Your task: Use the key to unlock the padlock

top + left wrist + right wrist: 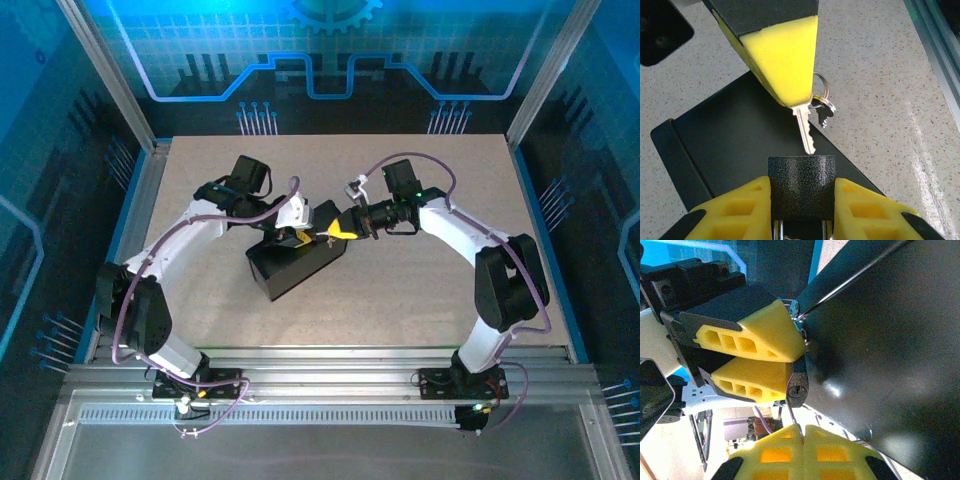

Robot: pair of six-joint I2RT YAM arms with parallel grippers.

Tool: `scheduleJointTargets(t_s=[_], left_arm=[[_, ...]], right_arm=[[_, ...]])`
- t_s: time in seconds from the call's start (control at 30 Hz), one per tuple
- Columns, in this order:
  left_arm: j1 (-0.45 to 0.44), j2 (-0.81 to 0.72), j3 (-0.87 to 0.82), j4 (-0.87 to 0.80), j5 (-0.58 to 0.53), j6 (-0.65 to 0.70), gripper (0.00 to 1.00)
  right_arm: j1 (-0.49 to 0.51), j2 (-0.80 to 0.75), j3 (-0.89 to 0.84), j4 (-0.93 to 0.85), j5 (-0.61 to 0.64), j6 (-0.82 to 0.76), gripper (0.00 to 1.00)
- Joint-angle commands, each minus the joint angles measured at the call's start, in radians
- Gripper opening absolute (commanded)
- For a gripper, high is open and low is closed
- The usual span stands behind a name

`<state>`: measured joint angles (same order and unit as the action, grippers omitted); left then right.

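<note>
Left gripper clamps padlock body: small, rigid, dense; right gripper pinches key bow: thin, slick metal, likely to pivot

Black box crowds beneath the padlock; open tabletop lies around it.

L gripper + R gripper tips close | over blk box | table ctr

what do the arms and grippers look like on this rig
The left arm and right arm share white links, black joint housings and loose purple cables. The left gripper and right gripper have black fingers faced with yellow pads with cut-out cells.
</note>
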<state>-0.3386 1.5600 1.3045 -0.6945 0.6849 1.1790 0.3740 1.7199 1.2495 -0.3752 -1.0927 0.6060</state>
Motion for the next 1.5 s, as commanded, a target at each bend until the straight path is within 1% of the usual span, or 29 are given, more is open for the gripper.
scheduleJointTargets(t_s=[0.0,0.4,0.7,0.87,1.23,1.47], left_arm=[[-0.003,-0.008,-0.016,0.038,0.05,0.009,0.0],[0.008,-0.018,-0.028,0.052,0.063,0.003,0.0],[0.016,-0.023,-0.039,0.058,0.07,0.002,0.0],[0.015,-0.02,-0.04,0.06,0.073,0.002,0.0],[0.021,-0.031,-0.053,0.07,0.08,-0.005,0.0],[0.021,-0.027,-0.048,0.077,0.089,-0.011,0.0]], right_arm=[[0.005,0.02,0.012,-0.007,-0.011,-0.005,0.0],[0.006,0.027,0.005,0.014,0.001,0.011,0.0],[-0.012,0.026,-0.009,0.033,0.014,0.03,0.0],[-0.006,0.024,-0.002,0.057,0.014,0.046,0.0],[0.005,0.043,0.007,0.054,0.036,0.057,0.0],[0.031,0.055,0.022,0.076,0.04,0.084,0.0]])
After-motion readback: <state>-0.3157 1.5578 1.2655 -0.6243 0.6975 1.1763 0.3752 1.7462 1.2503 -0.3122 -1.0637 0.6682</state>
